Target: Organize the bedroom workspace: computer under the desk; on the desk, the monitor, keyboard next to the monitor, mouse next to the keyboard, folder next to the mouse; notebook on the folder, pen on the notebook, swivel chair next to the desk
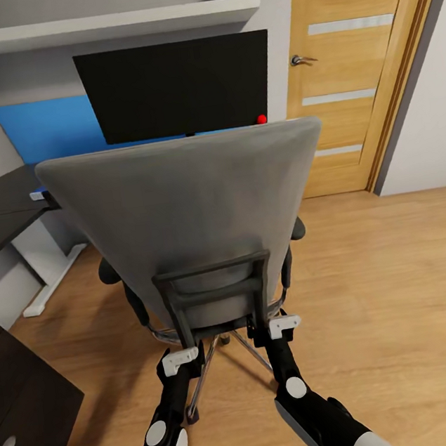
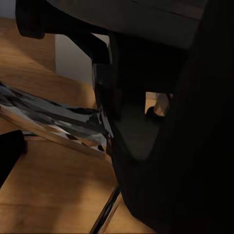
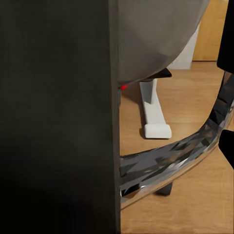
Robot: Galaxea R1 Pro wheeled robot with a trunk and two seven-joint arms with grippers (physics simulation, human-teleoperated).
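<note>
I am bracing both end effectors, left point(image 1: 181, 360) and right point(image 1: 283, 326), against the dark frame behind the swivel chair point(image 1: 193, 213) to steer it toward the table point(image 1: 1, 211) far left; their opening I cannot tell. The monitor point(image 1: 176, 88) is standing beyond.

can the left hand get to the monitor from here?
Probably not. The left hand is low against the back frame of the swivel chair, and that chair's tall backrest stands between it and the monitor beyond.
</note>
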